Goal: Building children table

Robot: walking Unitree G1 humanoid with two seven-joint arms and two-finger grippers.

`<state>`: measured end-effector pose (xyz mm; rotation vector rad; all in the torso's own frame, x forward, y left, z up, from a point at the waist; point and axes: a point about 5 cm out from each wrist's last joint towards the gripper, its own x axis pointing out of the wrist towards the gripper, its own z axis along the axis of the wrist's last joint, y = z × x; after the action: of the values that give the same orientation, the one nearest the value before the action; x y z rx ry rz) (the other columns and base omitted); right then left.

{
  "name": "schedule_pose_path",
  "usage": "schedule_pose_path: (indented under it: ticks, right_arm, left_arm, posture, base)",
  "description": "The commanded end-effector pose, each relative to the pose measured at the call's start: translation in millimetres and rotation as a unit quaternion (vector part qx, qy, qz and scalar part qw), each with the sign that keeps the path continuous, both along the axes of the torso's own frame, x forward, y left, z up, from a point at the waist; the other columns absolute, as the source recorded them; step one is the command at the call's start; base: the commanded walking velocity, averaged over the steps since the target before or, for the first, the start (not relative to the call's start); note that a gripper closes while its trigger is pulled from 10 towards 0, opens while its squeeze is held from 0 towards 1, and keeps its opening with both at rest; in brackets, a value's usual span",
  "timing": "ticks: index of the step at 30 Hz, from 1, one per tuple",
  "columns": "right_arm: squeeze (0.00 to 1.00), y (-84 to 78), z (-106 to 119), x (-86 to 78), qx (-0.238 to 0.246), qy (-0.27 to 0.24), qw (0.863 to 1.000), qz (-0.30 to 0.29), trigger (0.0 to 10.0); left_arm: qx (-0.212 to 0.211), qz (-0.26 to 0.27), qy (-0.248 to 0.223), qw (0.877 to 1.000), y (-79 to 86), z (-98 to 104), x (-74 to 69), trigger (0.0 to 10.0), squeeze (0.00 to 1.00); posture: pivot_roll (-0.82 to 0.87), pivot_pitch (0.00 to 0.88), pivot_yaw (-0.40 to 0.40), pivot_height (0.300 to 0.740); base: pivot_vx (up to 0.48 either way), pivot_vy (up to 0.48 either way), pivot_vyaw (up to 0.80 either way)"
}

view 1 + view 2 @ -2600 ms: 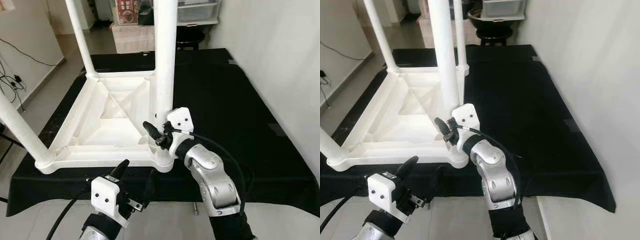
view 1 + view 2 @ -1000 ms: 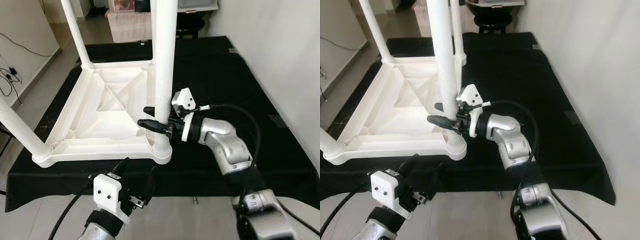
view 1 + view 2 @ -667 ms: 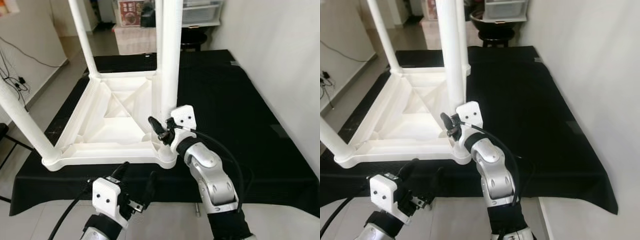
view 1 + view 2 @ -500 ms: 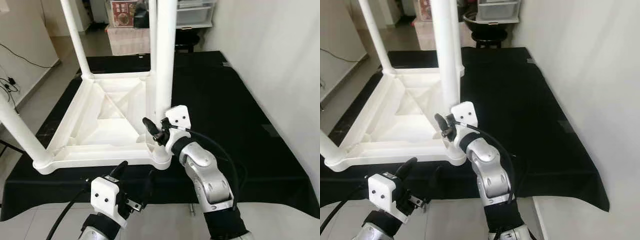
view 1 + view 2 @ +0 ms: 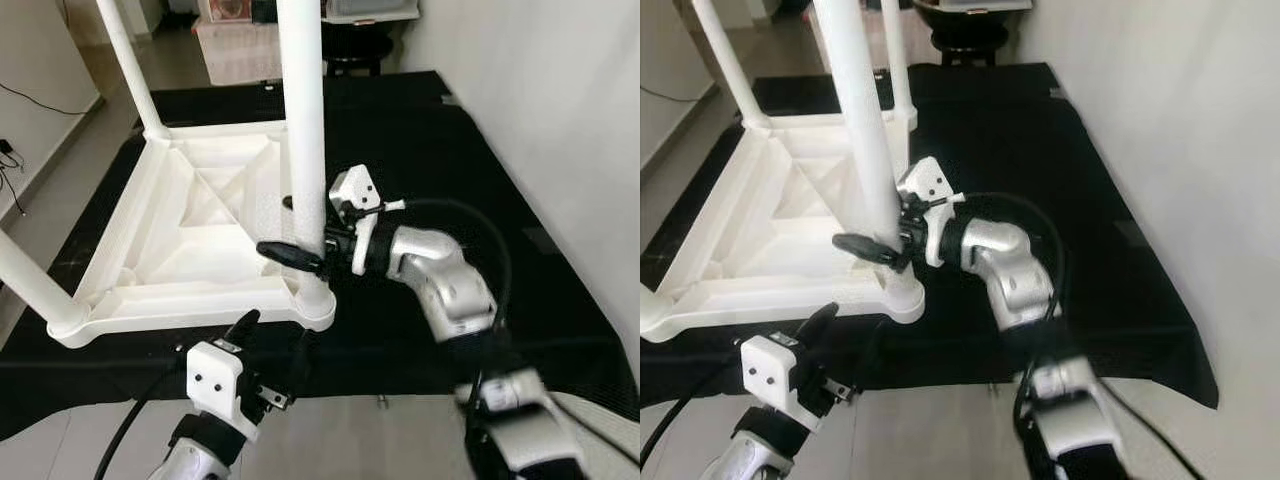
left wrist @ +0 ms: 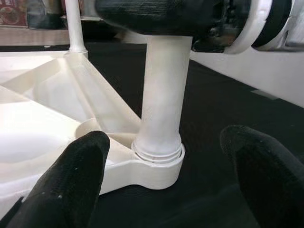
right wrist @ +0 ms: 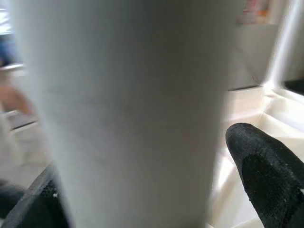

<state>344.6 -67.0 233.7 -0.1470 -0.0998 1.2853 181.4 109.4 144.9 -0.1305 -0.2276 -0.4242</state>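
Right wrist view: leg (image 7: 128, 114) between fingers (image 7: 268, 175).

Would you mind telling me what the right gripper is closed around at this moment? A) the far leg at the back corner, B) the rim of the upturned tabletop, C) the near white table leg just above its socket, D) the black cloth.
C: the right gripper has its black fingers on either side of the near white table leg, just above its socket at the corner of the upturned tabletop.
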Motion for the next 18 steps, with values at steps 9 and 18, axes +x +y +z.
schedule_pose_path:
  ticks: [9,18]
  right_arm:
    - [0.0,12.3,-8.1,1.2,-0.04,0.034,0.99,0.131,0.0]
    - [0.0,7.6,-9.0,6.6,-0.03,0.034,0.99,0.133,0.0]
  left_arm:
    - [-0.001,0.004,0.008,1.0,-0.4,-3.3,-2.9,10.0,0.0]
    - [-0.002,0.004,0.008,1.0,-0.9,-3.3,-2.7,10.0,0.0]
  posture:
    - [-0.02,0.125,0.013,0.74]
    - [-0.02,0.121,0.016,0.74]
  base:
    - [0.0,0.0,0.0]
    - [0.0,0.0,0.0]
